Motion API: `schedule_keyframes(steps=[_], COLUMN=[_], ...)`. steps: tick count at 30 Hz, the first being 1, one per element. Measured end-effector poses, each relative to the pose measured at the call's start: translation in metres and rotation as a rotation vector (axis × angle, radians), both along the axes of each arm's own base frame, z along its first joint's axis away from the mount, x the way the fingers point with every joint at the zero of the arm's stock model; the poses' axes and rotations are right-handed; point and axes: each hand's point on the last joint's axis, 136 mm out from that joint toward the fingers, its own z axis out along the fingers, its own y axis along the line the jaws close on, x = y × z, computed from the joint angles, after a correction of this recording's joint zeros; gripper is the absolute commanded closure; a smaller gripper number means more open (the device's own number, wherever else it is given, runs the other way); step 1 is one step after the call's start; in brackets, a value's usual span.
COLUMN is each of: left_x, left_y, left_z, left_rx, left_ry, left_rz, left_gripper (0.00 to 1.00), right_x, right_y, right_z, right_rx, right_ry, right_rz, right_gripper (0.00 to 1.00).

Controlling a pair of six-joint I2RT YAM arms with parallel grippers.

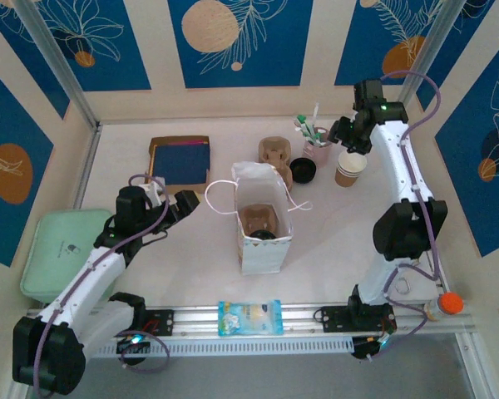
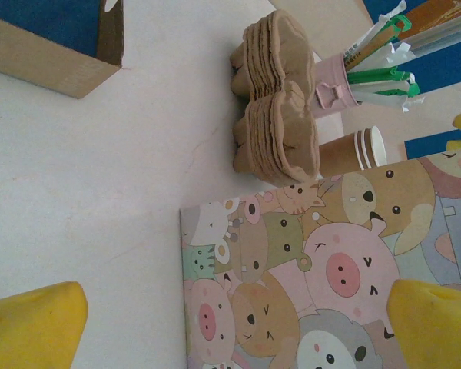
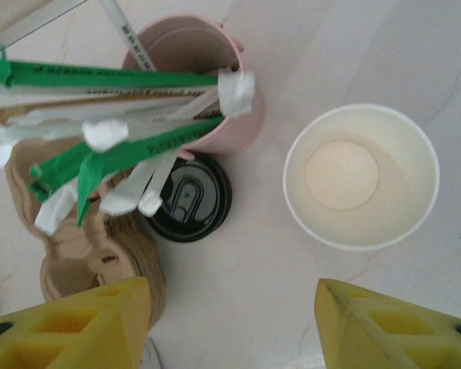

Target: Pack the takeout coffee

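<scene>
The takeout coffee is hidden. A paper bag (image 1: 264, 249) with cartoon animals (image 2: 315, 277) stands open mid-table; inside it I make out a brown cardboard carrier (image 1: 259, 219) and a dark round shape. My left gripper (image 1: 187, 204) is open just left of the bag, its yellow fingers (image 2: 31, 327) spread wide (image 2: 234, 330) facing the bag's side. My right gripper (image 1: 343, 137) hovers open (image 3: 234, 323) at the back right, above bare table between a black lid (image 3: 186, 198) and a nested stack of brown cups (image 3: 361, 175). Nothing is between its fingers.
The cup stack (image 1: 350, 169) stands beside a pink cup of stirrers (image 1: 318, 148) and the black lid (image 1: 303, 170). A pile of brown carriers (image 1: 274, 153) sits behind the bag. A brown box (image 1: 180, 160), a green tray (image 1: 62, 249) and a blue packet (image 1: 249, 317) lie around.
</scene>
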Motion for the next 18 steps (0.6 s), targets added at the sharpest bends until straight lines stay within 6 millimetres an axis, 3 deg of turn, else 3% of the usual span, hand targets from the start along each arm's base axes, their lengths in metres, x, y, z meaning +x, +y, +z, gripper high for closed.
schedule_keyframes(steps=[9, 18], left_x=[0.000, 0.000], left_y=[0.000, 0.000], left_z=[0.000, 0.001], left_rx=[0.000, -0.002], left_ry=[0.000, -0.002], left_rz=[0.000, -0.003], left_gripper=[0.00, 0.00], right_x=[0.040, 0.060], right_y=[-0.007, -0.007], right_z=[-0.007, -0.029], right_rx=[-0.006, -0.015], right_ry=[-0.002, 0.048], right_rz=[-0.019, -0.022], right_gripper=[0.46, 0.50])
